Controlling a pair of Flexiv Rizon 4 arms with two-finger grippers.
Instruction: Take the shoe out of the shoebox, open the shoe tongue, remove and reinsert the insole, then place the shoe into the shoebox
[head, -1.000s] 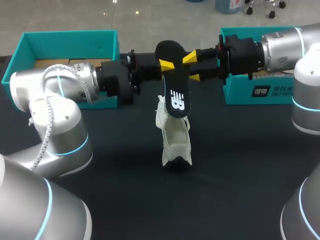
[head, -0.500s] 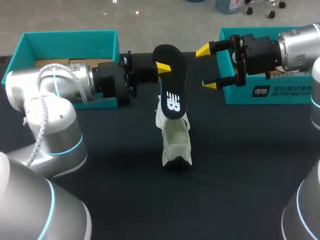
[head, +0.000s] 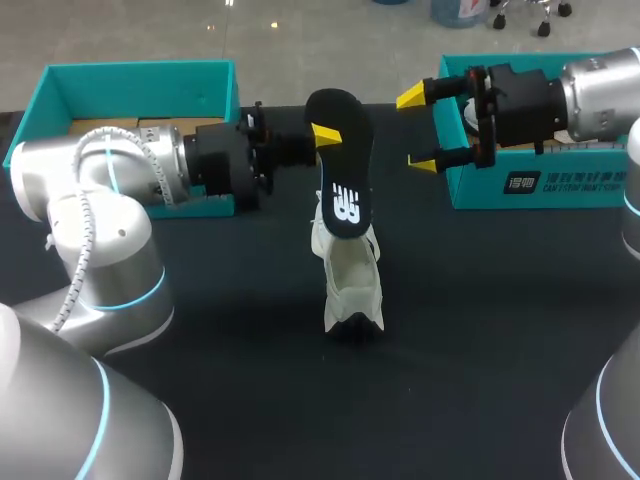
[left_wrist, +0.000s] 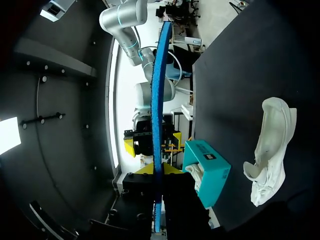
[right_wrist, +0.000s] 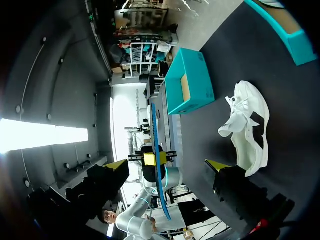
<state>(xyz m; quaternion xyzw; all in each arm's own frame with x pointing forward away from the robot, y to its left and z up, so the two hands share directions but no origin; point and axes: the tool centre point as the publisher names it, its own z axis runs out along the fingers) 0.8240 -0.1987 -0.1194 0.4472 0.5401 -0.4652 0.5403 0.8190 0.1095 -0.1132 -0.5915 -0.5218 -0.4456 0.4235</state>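
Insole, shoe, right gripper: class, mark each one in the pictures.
insole (head: 345, 160), head view, middle of its black face.
shoe (head: 352, 278), head view, white upper by the opening.
right gripper (head: 417, 130), head view, midway between its yellow tips.

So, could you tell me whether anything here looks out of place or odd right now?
Only the black insole: it is out of the white shoe, clamped roughly flat in the left gripper, in the air above it. The right gripper is open and empty. Nothing looks spilled or damaged.
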